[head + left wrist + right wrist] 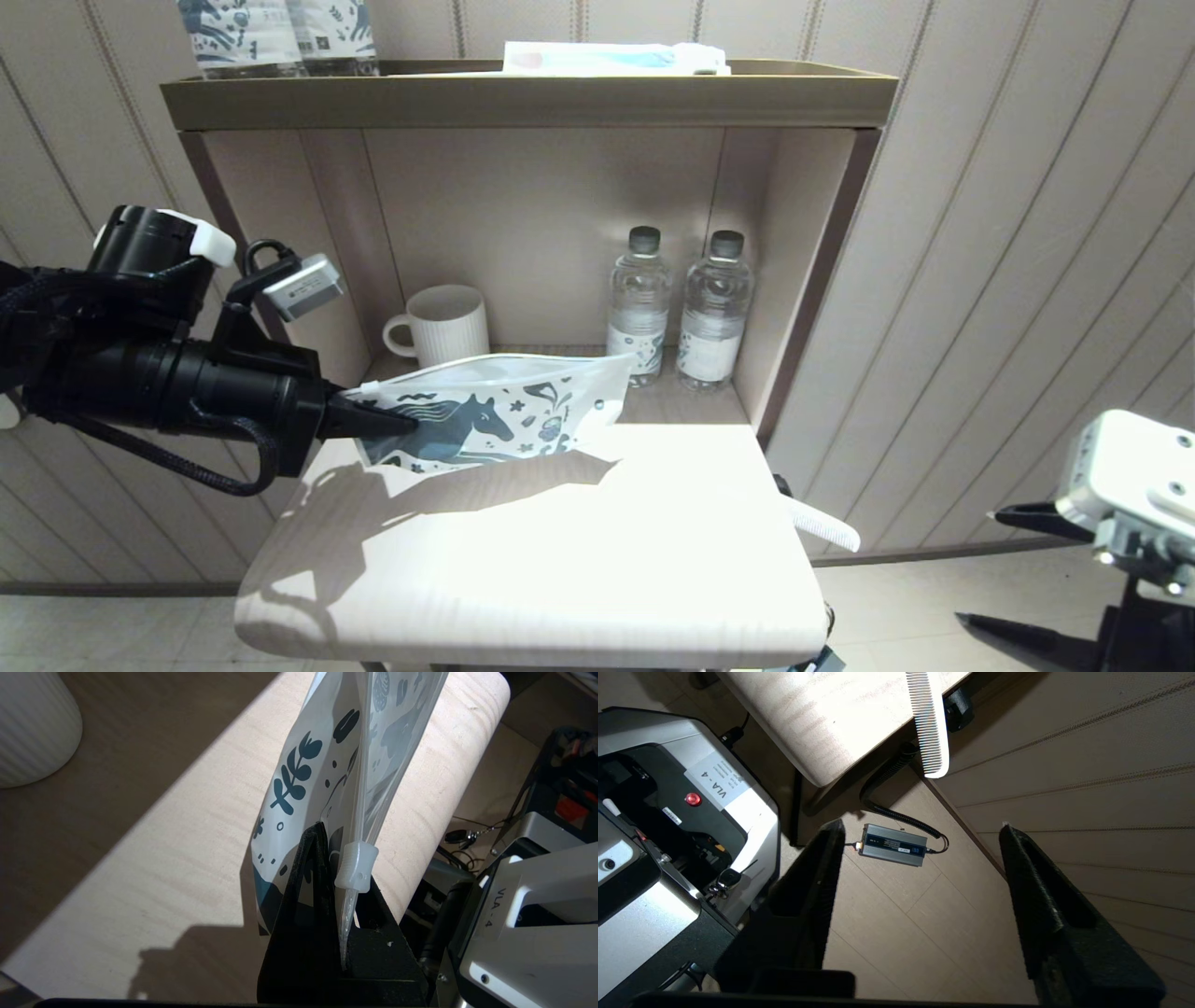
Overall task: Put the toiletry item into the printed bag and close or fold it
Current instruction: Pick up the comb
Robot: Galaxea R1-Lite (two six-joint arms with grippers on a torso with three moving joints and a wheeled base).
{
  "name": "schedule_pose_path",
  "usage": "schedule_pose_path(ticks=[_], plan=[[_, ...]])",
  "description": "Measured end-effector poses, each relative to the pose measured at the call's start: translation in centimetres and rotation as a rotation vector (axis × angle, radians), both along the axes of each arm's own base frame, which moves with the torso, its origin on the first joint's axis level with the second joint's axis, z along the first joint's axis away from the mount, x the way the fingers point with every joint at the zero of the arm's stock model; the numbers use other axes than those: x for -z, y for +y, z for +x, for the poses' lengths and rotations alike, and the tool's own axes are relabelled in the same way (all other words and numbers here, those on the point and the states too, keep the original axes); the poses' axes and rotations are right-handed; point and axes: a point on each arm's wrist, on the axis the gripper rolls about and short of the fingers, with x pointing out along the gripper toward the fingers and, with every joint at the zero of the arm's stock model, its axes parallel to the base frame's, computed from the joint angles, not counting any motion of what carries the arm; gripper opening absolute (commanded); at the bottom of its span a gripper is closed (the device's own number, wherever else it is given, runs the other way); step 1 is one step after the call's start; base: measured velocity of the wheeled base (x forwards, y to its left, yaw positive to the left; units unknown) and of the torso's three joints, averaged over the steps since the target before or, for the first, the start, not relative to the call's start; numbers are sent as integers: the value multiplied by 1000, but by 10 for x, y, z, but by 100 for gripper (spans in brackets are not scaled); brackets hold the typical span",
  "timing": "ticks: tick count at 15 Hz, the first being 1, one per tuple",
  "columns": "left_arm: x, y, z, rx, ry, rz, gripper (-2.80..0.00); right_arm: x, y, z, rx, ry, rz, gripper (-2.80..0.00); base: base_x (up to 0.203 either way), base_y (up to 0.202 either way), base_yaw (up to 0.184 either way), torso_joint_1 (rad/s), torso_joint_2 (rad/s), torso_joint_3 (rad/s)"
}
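Note:
My left gripper [397, 422] is shut on the left end of the printed bag [495, 415], holding it above the table's back left with its clear strip uppermost. In the left wrist view the black fingers [310, 868] pinch the bag [322, 765] beside its white zip slider [356, 865]. The white comb [822, 525] lies on the table's right edge, half overhanging it; the right wrist view shows the comb [927, 723] sticking out past the tabletop. My right gripper [920, 833] hangs open and empty over the floor, low at the right, well short of the comb.
The pale wooden table [560, 560] stands before a shelf unit [523, 103] holding a white ribbed mug [443, 324] and two water bottles [677, 313]. A white-and-blue packet [607, 58] lies on the shelf top. A grey power box [893, 844] sits on the floor.

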Motion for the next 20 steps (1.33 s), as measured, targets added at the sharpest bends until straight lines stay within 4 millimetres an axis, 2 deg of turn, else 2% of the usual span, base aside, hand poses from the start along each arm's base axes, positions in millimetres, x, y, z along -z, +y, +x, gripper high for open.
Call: schedule_pose_path(ticks=[10, 14, 20], plan=[[0, 0, 3, 0, -1, -4, -280, 14, 6, 7, 8, 55, -56, -280, 0, 0, 0, 0, 0, 0], [-2, 0, 5, -2, -34, -9, -280, 22, 7, 9, 70, 20, -158, -280, 0, 0, 0, 0, 0, 0], [-2, -1, 6, -3, -34, -9, -280, 38, 19, 15, 25, 78, -230, -280, 0, 0, 0, 0, 0, 0]])
